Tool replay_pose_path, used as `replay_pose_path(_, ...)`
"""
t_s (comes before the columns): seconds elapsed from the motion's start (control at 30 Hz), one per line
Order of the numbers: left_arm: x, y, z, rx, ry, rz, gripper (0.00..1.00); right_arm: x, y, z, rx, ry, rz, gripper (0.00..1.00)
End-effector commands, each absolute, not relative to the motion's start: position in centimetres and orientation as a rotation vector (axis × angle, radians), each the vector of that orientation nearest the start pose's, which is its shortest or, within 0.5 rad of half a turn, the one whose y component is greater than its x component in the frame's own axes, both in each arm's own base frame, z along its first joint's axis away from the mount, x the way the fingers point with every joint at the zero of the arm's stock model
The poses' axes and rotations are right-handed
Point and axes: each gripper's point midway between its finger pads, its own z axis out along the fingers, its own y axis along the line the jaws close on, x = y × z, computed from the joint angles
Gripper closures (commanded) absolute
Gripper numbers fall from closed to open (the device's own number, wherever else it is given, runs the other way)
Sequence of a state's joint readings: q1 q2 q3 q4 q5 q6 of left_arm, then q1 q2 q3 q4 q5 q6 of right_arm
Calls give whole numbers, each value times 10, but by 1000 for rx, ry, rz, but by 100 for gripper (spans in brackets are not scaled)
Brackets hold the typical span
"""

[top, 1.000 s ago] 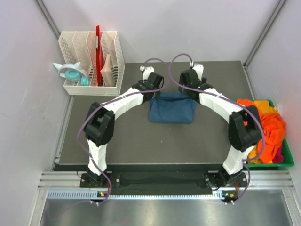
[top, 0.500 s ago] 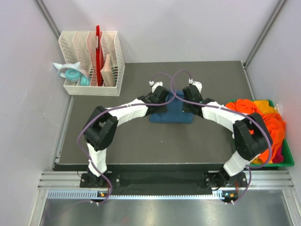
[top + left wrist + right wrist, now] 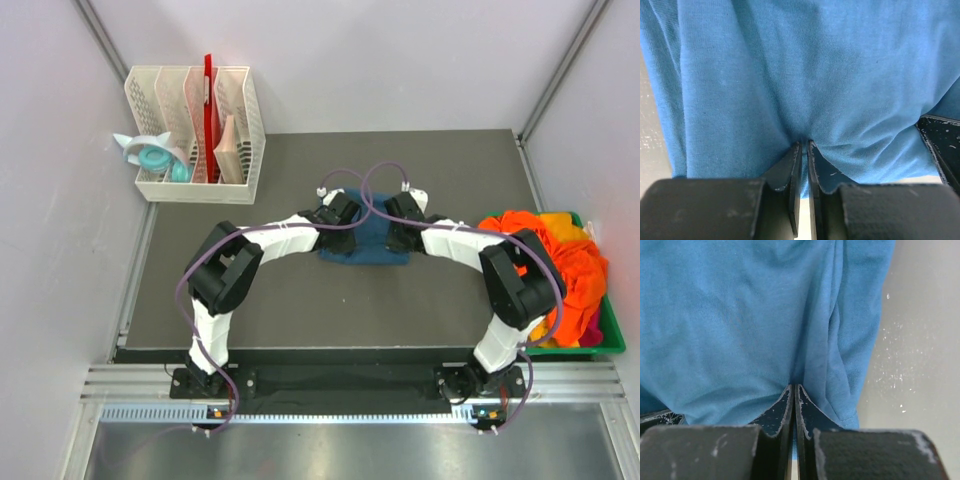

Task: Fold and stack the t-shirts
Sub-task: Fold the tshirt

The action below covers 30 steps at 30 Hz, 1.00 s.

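Teal-blue t-shirt [image 3: 365,245], a small part-folded rectangle at mid-frame of the overhead view, is pinched toward its left and right ends. The left gripper [image 3: 804,145] and right gripper [image 3: 792,387] each have their jaws closed tight on a pucker of its cloth. Folding this tee looks like the step in hand, and the next move calls for both arms to lift and carry the cloth evenly; orange t-shirts [image 3: 570,260] lie heaped in the green bin [image 3: 612,345] at right.

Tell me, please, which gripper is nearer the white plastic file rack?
Left: left gripper pinches the teal-blue t-shirt on the rack's side; right gripper pinches the opposite side.
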<state>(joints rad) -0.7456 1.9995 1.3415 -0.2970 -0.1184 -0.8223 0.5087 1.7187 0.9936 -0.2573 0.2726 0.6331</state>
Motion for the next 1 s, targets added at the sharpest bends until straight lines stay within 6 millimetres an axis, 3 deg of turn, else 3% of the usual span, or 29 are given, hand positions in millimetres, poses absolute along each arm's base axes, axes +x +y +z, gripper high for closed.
replay_pose_path(0.0,296,-305,-37,-129,2823,-296,86,299,143,-10,224,2681,-61,100)
replay_pose_path(0.1,295,-302,-30,-106,2795,-296,86,299,144,-7,229,2669,-62,100)
replay_pose_path(0.13,297,-304,-23,-88,2769,-322,87,307,146,8,231,2612,-36,100)
replay_pose_path(0.2,309,-310,10,-74,2649,-417,83,325,151,37,231,2510,18,96)
replay_pose_path(0.23,312,-311,22,-58,2610,-435,81,340,159,67,233,2425,76,91)
replay_pose_path(0.27,319,-314,46,-57,2546,-475,78,350,161,83,233,2380,94,88)
replay_pose_path(0.33,329,-317,67,-44,2487,-489,76,373,173,120,208,2311,127,83)
replay_pose_path(0.37,335,-323,83,-37,2451,-514,75,375,174,124,193,2329,111,80)
replay_pose_path(0.4,338,-324,87,-28,2441,-513,75,389,182,145,182,2296,131,79)
replay_pose_path(0.5,349,-331,93,-10,2421,-507,75,403,190,147,163,2299,124,79)
replay_pose_path(0.53,351,-335,94,-6,2425,-515,76,406,192,138,155,2316,109,79)
replay_pose_path(0.6,349,-339,77,-6,2468,-510,78,415,198,135,144,2320,112,83)
replay_pose_path(0.63,348,-341,72,-9,2482,-513,79,418,201,119,133,2353,102,84)
replay_pose_path(0.7,342,-343,55,-24,2526,-521,82,424,209,111,124,2374,115,88)
replay_pose_path(0.73,338,-341,46,-29,2541,-519,83,426,213,94,113,2410,108,89)
replay_pose_path(0.8,334,-341,40,-35,2553,-529,83,433,218,79,113,2434,103,90)
replay_pose_path(0.97,320,-331,20,-32,2611,-492,83,454,223,63,116,2442,70,91)
